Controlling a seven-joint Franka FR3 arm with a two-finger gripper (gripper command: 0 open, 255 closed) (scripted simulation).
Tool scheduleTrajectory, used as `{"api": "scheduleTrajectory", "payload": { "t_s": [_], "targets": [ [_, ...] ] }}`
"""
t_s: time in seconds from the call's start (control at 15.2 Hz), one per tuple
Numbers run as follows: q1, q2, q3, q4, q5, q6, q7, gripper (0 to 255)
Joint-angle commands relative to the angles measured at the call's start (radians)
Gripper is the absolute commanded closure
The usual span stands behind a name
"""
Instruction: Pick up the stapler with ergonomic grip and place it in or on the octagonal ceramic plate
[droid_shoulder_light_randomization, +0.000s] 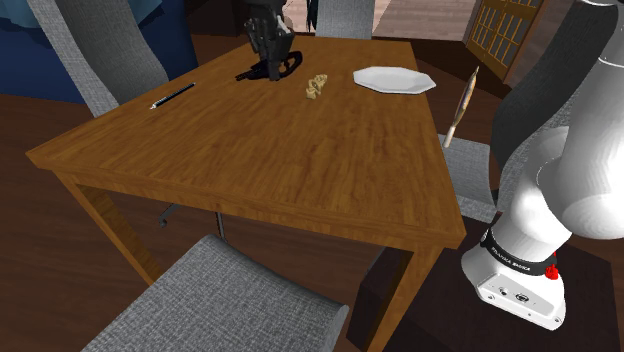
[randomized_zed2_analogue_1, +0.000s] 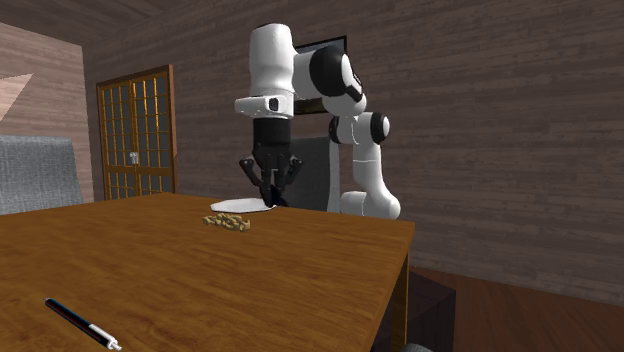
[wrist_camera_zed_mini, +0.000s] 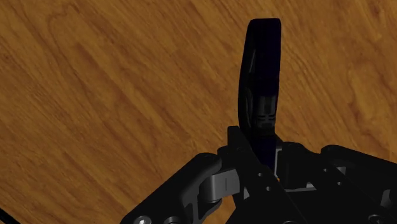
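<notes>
Ok so the fingers (wrist_camera_zed_mini: 236, 149) are clenched on the black stapler (wrist_camera_zed_mini: 261, 83) — in the wrist view they pinch one end of it from both sides, and the rest of its body sticks out past the fingertips over the wooden table (wrist_camera_zed_mini: 95, 95). In the shoulder view all that sits at the top middle of the frame, near the table's far edge. I can't tell if the stapler is touching the wood or just off it. The white octagonal plate (droid_shoulder_light_randomization: 395, 80) is off to the right, well apart, with a little beige crumbly lump (droid_shoulder_light_randomization: 318, 88) between them — and a black pen (droid_shoulder_light_randomization: 172, 96) lies over on the left.
</notes>
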Motion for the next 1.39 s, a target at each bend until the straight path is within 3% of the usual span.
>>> {"api": "scheduleTrajectory", "payload": {
  "t_s": [0.0, 0.66, 1.32],
  "targets": [
    [-0.025, -0.045, -0.019, -0.06, 0.006, 0.015, -0.044, 255],
    [-0.13, -0.246, -0.13, -0.301, 0.009, 0.056, -0.26, 255],
    [-0.227, -0.349, -0.267, -0.409, -0.024, 0.064, -0.487, 255]
  ]
}}
